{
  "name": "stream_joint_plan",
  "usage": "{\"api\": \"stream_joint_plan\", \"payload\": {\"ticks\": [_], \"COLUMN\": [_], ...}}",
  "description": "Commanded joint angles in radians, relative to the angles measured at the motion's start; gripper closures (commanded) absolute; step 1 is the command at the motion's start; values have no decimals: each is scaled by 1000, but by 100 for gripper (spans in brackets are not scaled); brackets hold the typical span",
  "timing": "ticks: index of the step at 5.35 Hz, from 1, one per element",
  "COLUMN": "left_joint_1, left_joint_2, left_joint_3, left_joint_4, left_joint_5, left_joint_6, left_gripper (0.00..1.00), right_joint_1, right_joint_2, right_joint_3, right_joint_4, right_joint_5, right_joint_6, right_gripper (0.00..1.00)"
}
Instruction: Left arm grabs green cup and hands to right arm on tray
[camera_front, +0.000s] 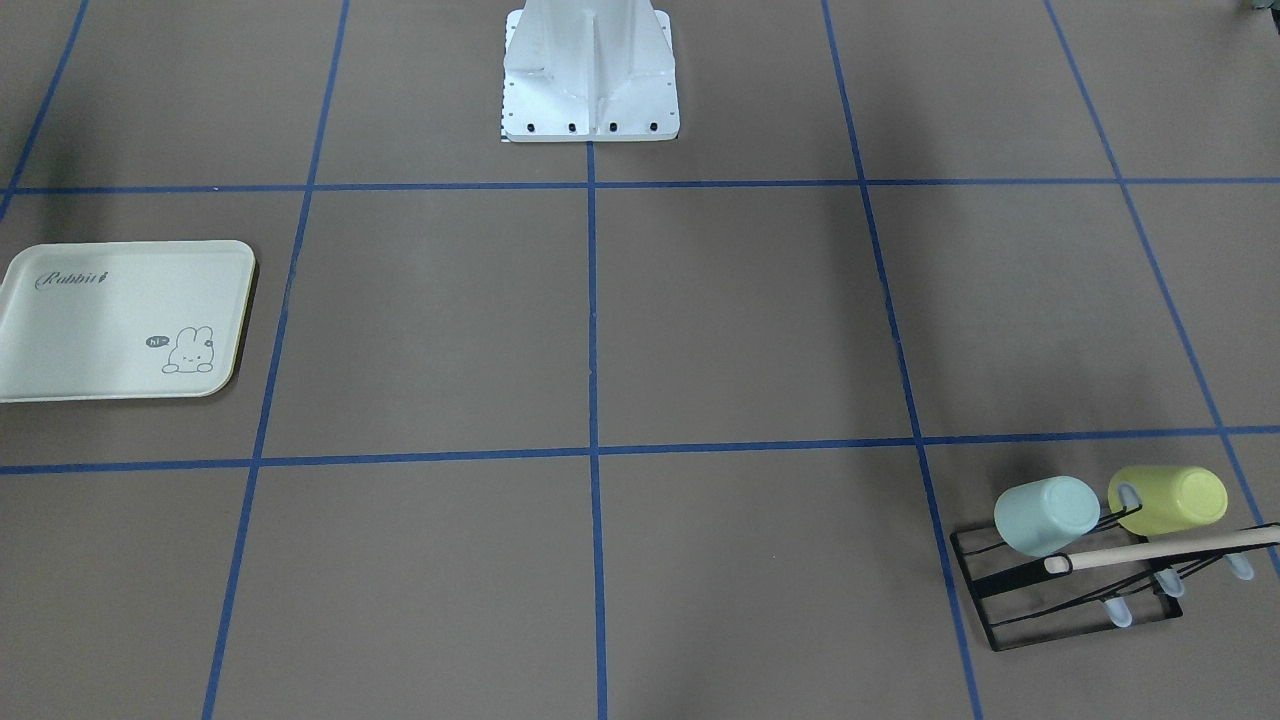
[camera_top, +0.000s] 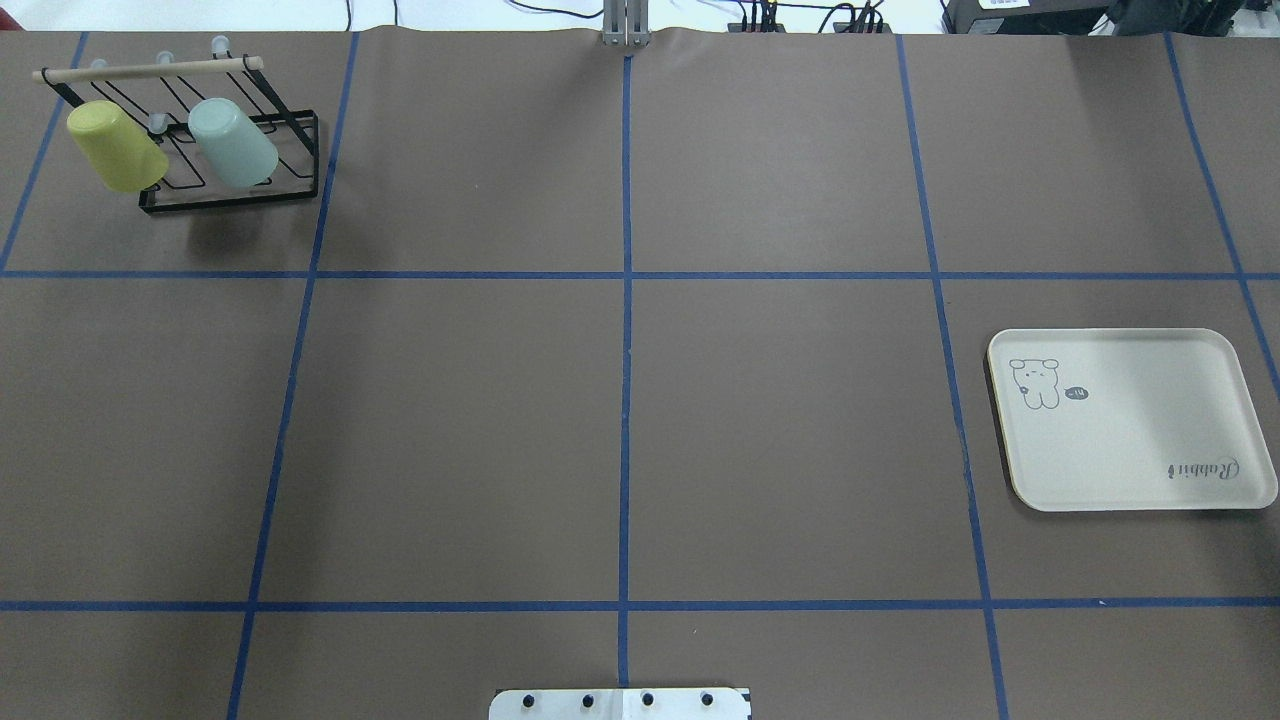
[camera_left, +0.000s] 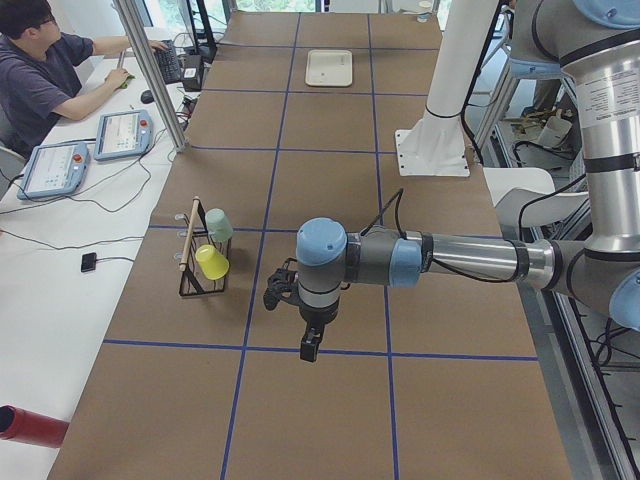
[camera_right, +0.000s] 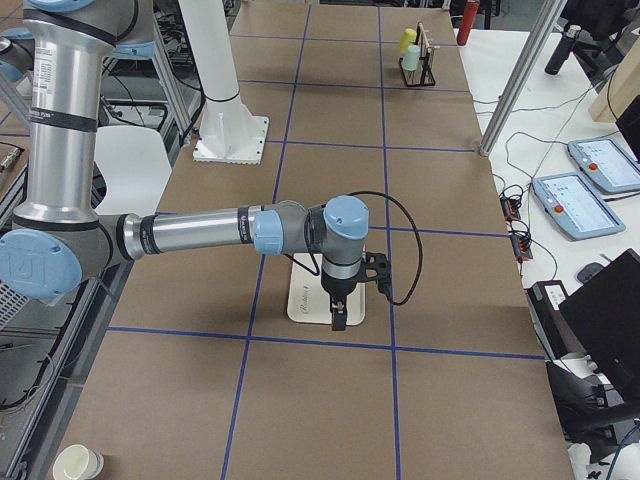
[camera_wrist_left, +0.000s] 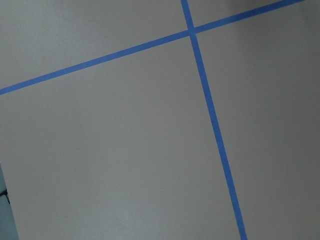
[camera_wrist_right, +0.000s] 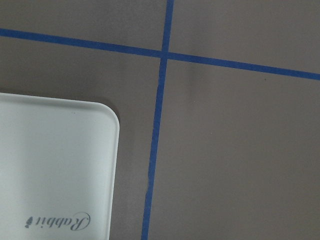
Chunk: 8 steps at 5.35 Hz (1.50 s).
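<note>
Nearest, the left arm's black gripper hangs above the brown, blue-taped desk, spread unreadable; beyond, the pale mint plastic cup sits on a black wire rack. The right gripper, equally unreadable, partly hides the cream rectangular tray.

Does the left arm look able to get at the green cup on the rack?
Probably yes: the green cup hangs on the rack, with nothing standing between it and the left pincer.
</note>
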Motion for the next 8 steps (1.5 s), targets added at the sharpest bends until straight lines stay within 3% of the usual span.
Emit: {"api": "stream_joint_plan", "payload": {"ticks": [1,3,4,5,7,8], "left_joint_1": [2,5,5,5,8,10], "left_joint_2": [1,-16,-72,-117,-196,-227], "left_joint_3": [-5,-5,-3,0,27,49], "left_joint_4": [2,0,0,-44,-121,-123], "left_joint_5": [0,7,-3,-3,-20,-89], "left_joint_6": [-5,-11,-12,-9,-12,-8], "left_gripper": [0,0,0,0,0,0], "right_joint_1": [0,0,-2,-2,-21,-29], "right_joint_2": [0,2,11,12,34,50], "right_joint_3": [2,11,16,28,22,25], "right_joint_4": [0,2,2,43,210,213], "right_joint_5": [0,7,62,104,102,119], "right_joint_6": [0,-1,-1,-3,-4,3], "right_gripper": [0,0,0,0,0,0]}}
